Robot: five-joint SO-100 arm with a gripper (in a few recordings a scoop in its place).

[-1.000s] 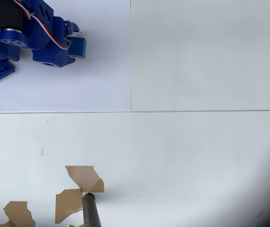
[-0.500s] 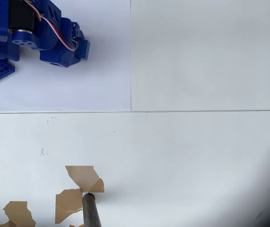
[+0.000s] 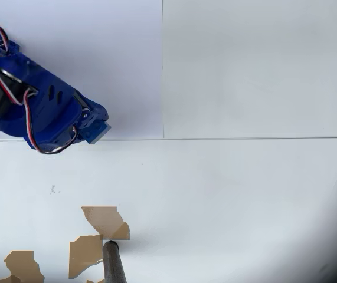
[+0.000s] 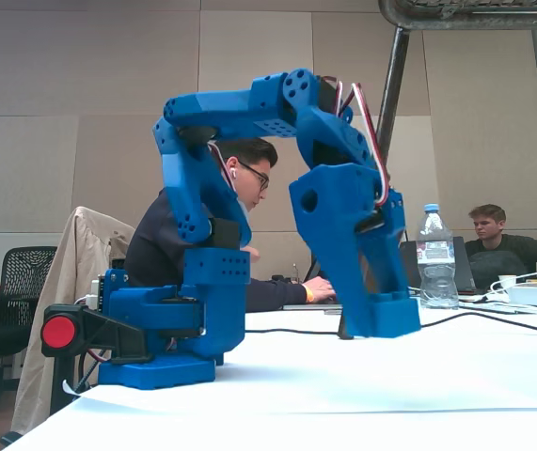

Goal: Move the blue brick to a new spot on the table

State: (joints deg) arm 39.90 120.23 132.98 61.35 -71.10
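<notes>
In the overhead view my dark-blue gripper (image 3: 91, 131) reaches out from the left edge, with the blue brick (image 3: 99, 132) showing as a lighter blue block at its tip, beside the table's horizontal seam. In the fixed view the gripper (image 4: 381, 315) points straight down, shut on the blue brick (image 4: 387, 318). The brick's underside is a little way above the white table (image 4: 362, 385), clear of it. The fingers themselves are mostly hidden by the gripper body.
Chipped tan patches (image 3: 105, 221) and a dark rod (image 3: 114, 262) lie at the lower left of the table. The arm's base (image 4: 160, 329) stands on the left. A water bottle (image 4: 434, 258), a cable and seated people are behind the table.
The arm has swung from the top-left corner down and outward. The gripper and brick have moved toward the horizontal seam and turned to point down.
</notes>
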